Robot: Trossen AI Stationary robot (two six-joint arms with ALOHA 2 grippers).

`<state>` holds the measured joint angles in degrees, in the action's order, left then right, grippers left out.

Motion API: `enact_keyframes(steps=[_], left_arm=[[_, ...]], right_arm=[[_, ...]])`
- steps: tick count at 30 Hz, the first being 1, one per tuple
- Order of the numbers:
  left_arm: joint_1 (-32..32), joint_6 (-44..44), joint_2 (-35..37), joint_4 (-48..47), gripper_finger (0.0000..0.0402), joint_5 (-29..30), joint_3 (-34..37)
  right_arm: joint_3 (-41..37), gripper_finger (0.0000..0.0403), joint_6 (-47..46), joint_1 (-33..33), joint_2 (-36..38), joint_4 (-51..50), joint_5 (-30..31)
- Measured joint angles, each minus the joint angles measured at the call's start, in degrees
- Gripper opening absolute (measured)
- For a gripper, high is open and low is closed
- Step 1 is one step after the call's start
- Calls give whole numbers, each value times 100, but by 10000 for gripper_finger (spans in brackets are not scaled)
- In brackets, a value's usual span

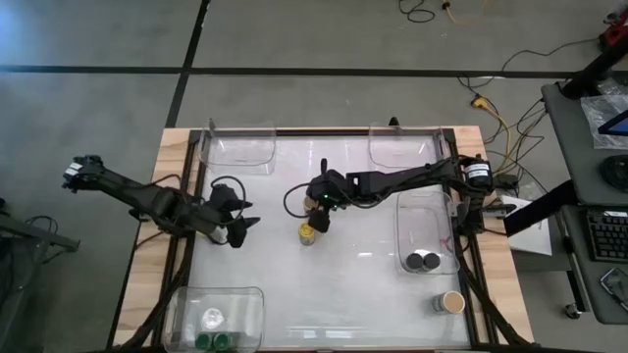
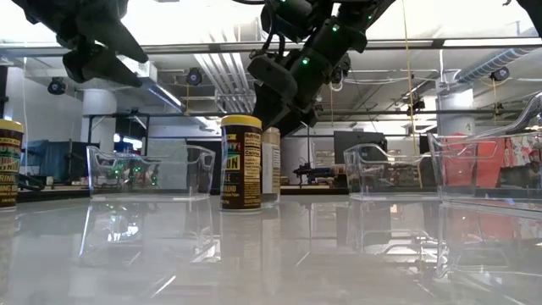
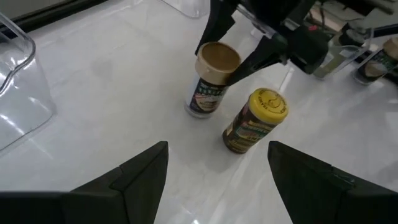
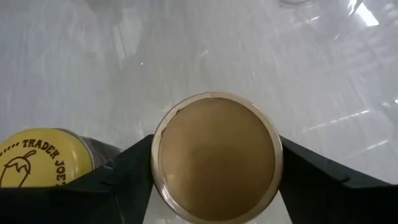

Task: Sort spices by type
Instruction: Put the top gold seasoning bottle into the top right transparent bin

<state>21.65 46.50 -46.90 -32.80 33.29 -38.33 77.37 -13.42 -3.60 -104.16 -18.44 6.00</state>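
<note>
A tan-lid spice jar [image 3: 210, 78] stands on the white table beside a yellow-lid jar [image 3: 256, 121], near the table's middle [image 1: 307, 233]. My right gripper [image 4: 216, 155] is over the tan-lid jar, with one finger on each side of its lid. My left gripper [image 1: 245, 227] hangs open and empty to the left of both jars, above the table; its fingers show in its own wrist view [image 3: 217, 149]. In the low view the yellow-lid jar [image 2: 241, 161] stands in front of the tan-lid jar [image 2: 272, 165]. My right gripper has the tan jar's round lid [image 4: 214, 158] between its two fingers [image 4: 127, 171], which meet the lid's rim on opposite sides [image 3: 229, 78]. The fingers slant down from above, from the table's far right. The jar stands upright with its base on the table.
Clear trays stand at the far left [image 1: 240, 147] and far right [image 1: 404, 147]. A tray on the right [image 1: 429, 211] holds two black-lid jars [image 1: 424, 261]. A near-left tray [image 1: 245, 299] holds green-lid jars [image 1: 218, 340]. Another tan-lid jar [image 1: 452, 302] stands near the right edge.
</note>
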Motion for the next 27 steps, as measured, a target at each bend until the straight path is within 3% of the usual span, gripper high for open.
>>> enact_keyframes(steps=[11, 19, 27], left_arm=[[2, -33, 625, 2, 261, -601, -20], [4, -393, 882, 4, 261, -922, -308], [-2, -808, 853, 4, 261, -393, -604]], right_arm=[[514, 269, 336, 7, 238, -516, -27], [836, 269, 908, -181, 1718, -1779, 20], [506, 269, 1533, -706, 3073, -3233, 114]])
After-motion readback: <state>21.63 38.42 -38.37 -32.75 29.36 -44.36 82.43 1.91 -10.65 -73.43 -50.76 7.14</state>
